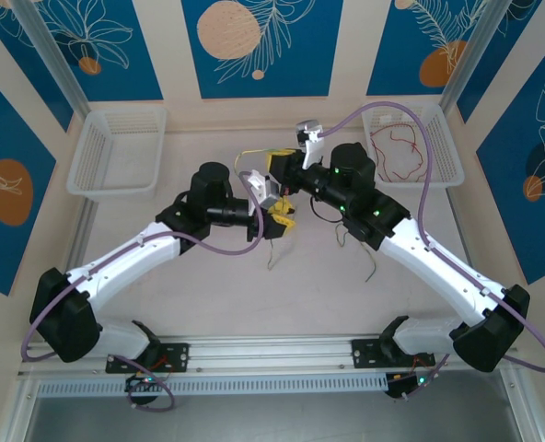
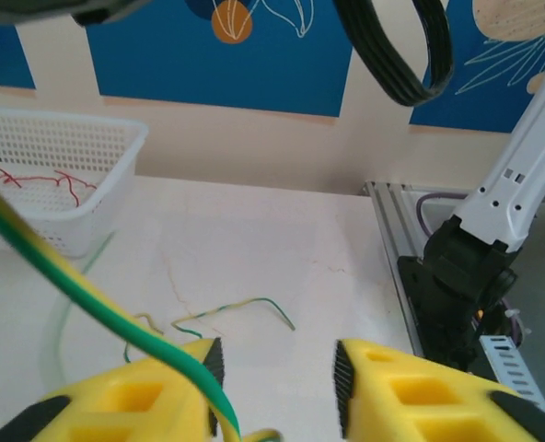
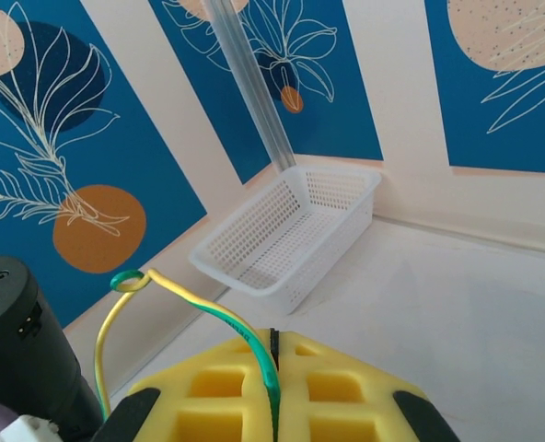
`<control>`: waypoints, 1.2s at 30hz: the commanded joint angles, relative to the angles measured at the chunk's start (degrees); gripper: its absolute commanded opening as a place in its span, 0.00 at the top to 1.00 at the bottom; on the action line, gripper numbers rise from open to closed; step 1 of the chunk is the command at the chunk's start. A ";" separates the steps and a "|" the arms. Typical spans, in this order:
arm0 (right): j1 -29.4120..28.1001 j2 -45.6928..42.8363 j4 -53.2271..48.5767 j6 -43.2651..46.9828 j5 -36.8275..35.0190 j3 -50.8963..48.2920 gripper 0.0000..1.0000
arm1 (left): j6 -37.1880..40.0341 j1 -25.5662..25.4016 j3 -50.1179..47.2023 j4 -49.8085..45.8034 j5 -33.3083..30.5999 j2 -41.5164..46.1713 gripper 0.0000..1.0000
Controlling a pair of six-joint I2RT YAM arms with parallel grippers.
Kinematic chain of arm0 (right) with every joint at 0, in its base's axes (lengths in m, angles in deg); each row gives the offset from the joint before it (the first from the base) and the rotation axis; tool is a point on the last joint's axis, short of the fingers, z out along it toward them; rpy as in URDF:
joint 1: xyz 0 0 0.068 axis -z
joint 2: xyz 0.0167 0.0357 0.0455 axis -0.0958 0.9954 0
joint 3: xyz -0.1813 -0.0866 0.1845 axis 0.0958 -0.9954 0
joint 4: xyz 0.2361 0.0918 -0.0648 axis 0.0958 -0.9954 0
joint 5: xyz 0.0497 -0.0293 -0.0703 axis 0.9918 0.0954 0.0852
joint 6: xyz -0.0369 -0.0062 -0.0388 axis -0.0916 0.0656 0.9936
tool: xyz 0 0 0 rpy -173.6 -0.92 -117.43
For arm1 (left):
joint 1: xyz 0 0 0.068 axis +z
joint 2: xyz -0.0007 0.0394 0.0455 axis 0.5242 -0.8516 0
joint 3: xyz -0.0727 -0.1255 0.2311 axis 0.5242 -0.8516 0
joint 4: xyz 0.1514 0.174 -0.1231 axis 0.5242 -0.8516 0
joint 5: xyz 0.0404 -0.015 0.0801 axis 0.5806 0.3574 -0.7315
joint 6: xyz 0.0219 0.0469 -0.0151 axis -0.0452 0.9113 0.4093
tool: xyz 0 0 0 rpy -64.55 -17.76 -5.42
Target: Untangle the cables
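Note:
My right gripper [image 3: 274, 336] is shut on a green-and-yellow cable [image 3: 219, 318] that rises from its jaws and curls into a small loop at the left. The same cable [image 2: 88, 299] crosses my left gripper's left finger [image 2: 144, 396] and drops into the gap between the jaws. The left gripper [image 2: 277, 359] is open, its pads well apart. From above, both grippers meet mid-table, the left [image 1: 280, 219] just in front of the right [image 1: 286, 180]. Another green-and-yellow cable [image 2: 236, 308] lies loose on the table. A red cable [image 1: 397, 147] lies in the right basket.
A white mesh basket [image 1: 116, 152] stands at the back left, with nothing in it. Its twin [image 1: 443, 138] stands at the back right. More thin wires trail on the table near the right forearm [image 1: 355, 238]. An aluminium rail [image 1: 282, 354] runs along the near edge.

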 commanded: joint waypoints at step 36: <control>20.25 -27.08 -17.36 -8.96 3.09 -18.24 0.02 | 15.64 40.84 28.96 -8.44 -42.84 -15.55 1.00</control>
